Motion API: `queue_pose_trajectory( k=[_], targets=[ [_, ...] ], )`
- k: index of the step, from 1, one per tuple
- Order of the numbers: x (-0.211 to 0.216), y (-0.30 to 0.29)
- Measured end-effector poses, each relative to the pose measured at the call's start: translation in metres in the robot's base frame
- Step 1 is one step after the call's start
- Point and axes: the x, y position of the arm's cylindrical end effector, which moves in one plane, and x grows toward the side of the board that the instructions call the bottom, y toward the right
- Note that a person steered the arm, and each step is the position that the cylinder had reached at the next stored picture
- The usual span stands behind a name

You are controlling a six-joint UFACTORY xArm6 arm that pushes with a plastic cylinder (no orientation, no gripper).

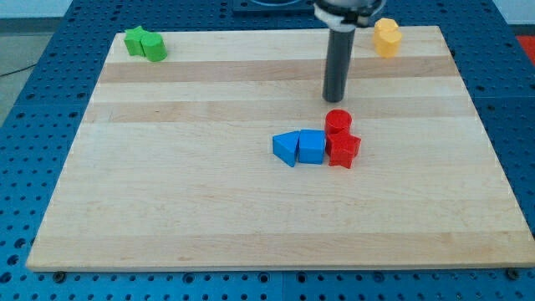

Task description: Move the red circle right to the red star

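The red circle (338, 122) is a short red cylinder on the wooden board, right of centre. It touches the top edge of the red star (343, 150), which lies just below it. My tip (335, 99) is the lower end of the dark rod, just above the red circle in the view, close to it with a small gap. A blue cube (312, 147) touches the red star's left side. A blue triangle (286, 149) lies left of the cube.
Two green blocks (145, 43) sit at the board's top left corner. Yellow blocks (386, 37) sit at the top right. The wooden board (167, 184) lies on a blue perforated table.
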Motion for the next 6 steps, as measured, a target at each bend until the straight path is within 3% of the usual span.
queue_pose_trajectory(
  k=[1, 2, 4, 6],
  targets=[
    [0.007, 0.069],
    [0.02, 0.065],
    [0.039, -0.041],
    [0.079, -0.064]
  ],
)
